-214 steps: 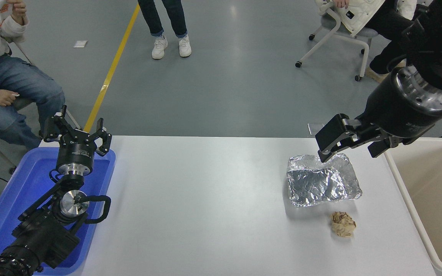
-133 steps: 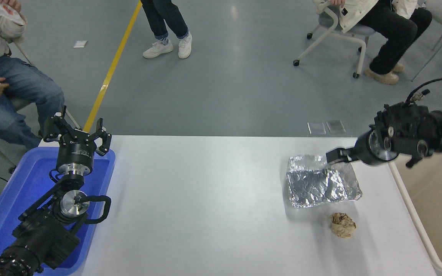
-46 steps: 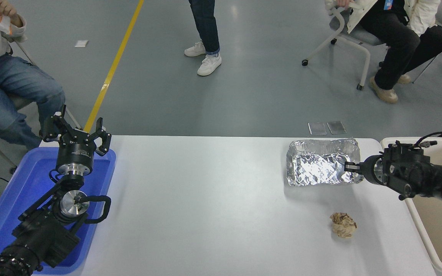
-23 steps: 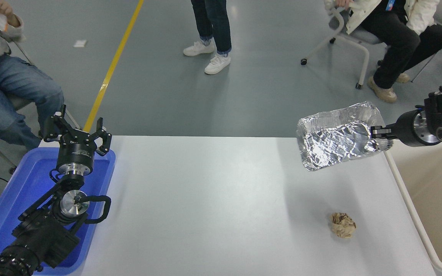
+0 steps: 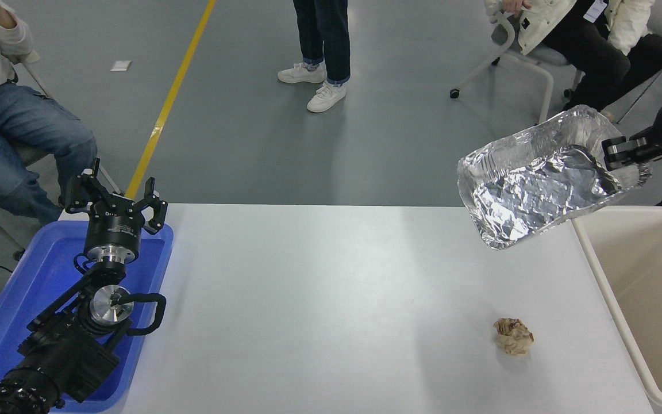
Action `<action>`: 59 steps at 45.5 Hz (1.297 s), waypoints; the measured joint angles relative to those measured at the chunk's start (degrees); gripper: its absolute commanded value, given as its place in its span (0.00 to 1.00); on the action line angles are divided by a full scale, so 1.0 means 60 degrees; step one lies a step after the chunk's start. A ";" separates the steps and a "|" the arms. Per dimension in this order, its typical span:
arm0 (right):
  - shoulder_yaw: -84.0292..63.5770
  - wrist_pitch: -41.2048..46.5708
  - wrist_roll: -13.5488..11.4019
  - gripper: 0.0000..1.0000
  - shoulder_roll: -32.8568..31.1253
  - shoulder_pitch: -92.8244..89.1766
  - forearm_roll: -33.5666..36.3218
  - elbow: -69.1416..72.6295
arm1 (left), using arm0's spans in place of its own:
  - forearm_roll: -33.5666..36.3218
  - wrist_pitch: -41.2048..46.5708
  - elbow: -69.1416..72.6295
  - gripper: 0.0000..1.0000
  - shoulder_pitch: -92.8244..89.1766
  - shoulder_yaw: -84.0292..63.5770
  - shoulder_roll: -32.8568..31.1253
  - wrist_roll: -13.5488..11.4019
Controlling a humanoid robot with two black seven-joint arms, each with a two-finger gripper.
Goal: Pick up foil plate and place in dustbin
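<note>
The foil plate (image 5: pixel 538 184) is a shiny crinkled silver tray, held tilted in the air above the table's far right corner. My right gripper (image 5: pixel 618 154) comes in from the right edge and is shut on the plate's right rim. The dustbin (image 5: pixel 598 270) is a large cream-beige bin at the table's right side, below and to the right of the plate. My left gripper (image 5: pixel 115 198) is parked open at the lower left over the blue tray.
A small crumpled brown paper ball (image 5: pixel 513 336) lies on the white table (image 5: pixel 308 299) near the bin. A blue tray (image 5: pixel 26 299) sits at the left under the left arm. People sit and stand beyond the table's far edge.
My right gripper closed on the foil plate's right rim and lifted it off the table, carrying it up and to the right, nearer the dustbin. The left arm has not moved.
</note>
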 measured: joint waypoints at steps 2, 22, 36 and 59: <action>-0.0102 0.0073 0.0001 0.00 -0.0018 0.0118 0.0000 0.0024 | 0.0000 0.0000 0.0000 0.99 0.0000 0.0000 0.0000 0.0000; -0.0876 0.0231 -0.0019 0.00 -0.1870 -0.0710 -0.1406 -0.1294 | -0.0006 0.0000 -0.0002 0.99 0.0000 0.0000 -0.0001 0.0001; 0.1281 0.0036 -0.0007 0.00 -0.3990 -0.4199 -0.2447 -0.3822 | -0.0013 0.0000 0.0000 0.99 0.0001 -0.0001 0.0000 0.0002; 0.8977 -0.2364 -0.0004 0.00 -0.2763 -1.3366 -0.2679 -0.8966 | -0.0016 0.0000 -0.0001 0.99 -0.0002 0.0000 0.0000 0.0001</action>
